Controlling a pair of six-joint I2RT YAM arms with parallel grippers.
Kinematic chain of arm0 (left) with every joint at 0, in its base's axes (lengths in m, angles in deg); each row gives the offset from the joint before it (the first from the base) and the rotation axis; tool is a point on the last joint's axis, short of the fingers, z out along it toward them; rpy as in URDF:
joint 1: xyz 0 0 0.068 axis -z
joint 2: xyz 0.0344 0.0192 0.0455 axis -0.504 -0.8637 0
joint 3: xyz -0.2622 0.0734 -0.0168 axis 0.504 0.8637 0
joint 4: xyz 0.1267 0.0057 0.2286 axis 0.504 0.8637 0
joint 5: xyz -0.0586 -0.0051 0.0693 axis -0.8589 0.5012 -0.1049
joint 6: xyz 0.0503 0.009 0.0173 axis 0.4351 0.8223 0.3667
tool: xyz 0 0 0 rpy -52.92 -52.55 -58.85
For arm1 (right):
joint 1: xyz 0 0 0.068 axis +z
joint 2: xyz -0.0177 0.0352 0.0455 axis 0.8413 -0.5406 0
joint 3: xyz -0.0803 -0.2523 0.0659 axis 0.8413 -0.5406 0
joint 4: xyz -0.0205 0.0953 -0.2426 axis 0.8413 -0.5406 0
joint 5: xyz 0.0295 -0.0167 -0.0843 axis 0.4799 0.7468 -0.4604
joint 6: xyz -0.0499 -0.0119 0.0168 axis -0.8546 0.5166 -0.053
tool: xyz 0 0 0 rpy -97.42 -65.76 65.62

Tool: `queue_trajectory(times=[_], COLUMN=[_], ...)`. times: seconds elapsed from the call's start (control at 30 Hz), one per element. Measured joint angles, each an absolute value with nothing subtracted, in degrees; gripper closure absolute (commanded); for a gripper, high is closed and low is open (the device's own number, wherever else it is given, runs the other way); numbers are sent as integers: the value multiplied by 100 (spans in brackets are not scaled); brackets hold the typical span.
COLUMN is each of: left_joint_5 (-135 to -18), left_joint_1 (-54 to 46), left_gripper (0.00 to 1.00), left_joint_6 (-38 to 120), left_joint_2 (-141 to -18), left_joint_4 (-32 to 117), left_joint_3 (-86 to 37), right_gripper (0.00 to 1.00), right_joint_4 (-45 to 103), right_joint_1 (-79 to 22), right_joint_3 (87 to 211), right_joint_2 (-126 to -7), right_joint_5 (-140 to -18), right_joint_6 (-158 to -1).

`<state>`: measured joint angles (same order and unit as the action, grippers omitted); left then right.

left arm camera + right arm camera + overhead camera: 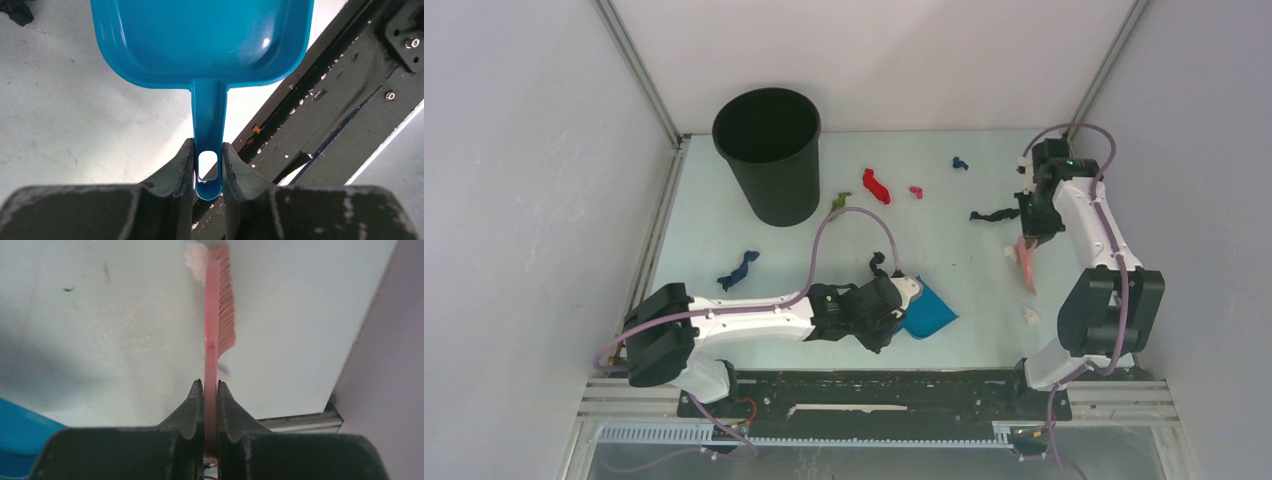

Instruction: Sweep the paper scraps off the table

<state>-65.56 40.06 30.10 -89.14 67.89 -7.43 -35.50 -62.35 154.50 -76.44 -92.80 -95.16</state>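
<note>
Paper scraps lie on the pale green table (964,270): a red one (876,186), a green one (841,200), a magenta one (916,191), a dark blue one (960,163), a black one (994,215), a blue one (737,270) and a black one (879,263) by my left wrist. My left gripper (207,160) is shut on the handle of the blue dustpan (200,40), which sits low at the table's near edge (929,312). My right gripper (210,387) is shut on the pink brush (220,305), bristles towards the right wall (1027,262).
A tall black bin (769,150) stands at the back left. Small white bits lie by the brush tip (1010,252) and near the right arm's base (1031,315). Metal rails and walls edge the table; a dark base plate (325,115) runs along the near edge.
</note>
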Motion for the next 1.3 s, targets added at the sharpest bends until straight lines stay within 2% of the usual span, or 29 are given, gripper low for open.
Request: queue_trajectory(times=[0.17,0.47,0.7,0.83,1.0,1.2,1.3], left_joint_5=[-6558,-6560,-6560,-6553,-6525,-6396,-6339], left_joint_1=[4008,4010,4012,4012,4012,4012,4030], left_gripper=[100,100,100,100,100,100,100], left_joint_6=[3003,2953,2804,2664,2457,2240,2159], left_joint_2=[-8914,-8912,-8800,-8579,-8328,-8171,-8136], left_joint_4=[6796,6778,6833,6848,6866,6953,6958], left_joint_3=[-681,-511,-327,-323,-319,-319,-308], right_gripper=[100,100,100,100,100,100,100], right_joint_4=[-3622,-3871,-3941,-3460,-2416,-1535,-1209], right_joint_1=[-5835,-5805,-5790,-5529,-5293,-5287,-5339], right_joint_3=[15783,16038,17232,17564,17632,18563,18657], right_joint_2=[-7703,-7425,-7362,-7521,-8188,-9928,-10463], right_joint_5=[-8917,-8296,-6781,-6056,-5350,-4788,-4712], right_joint_6=[-9297,-9339,-9632,-9372,-8666,-7322,-6622])
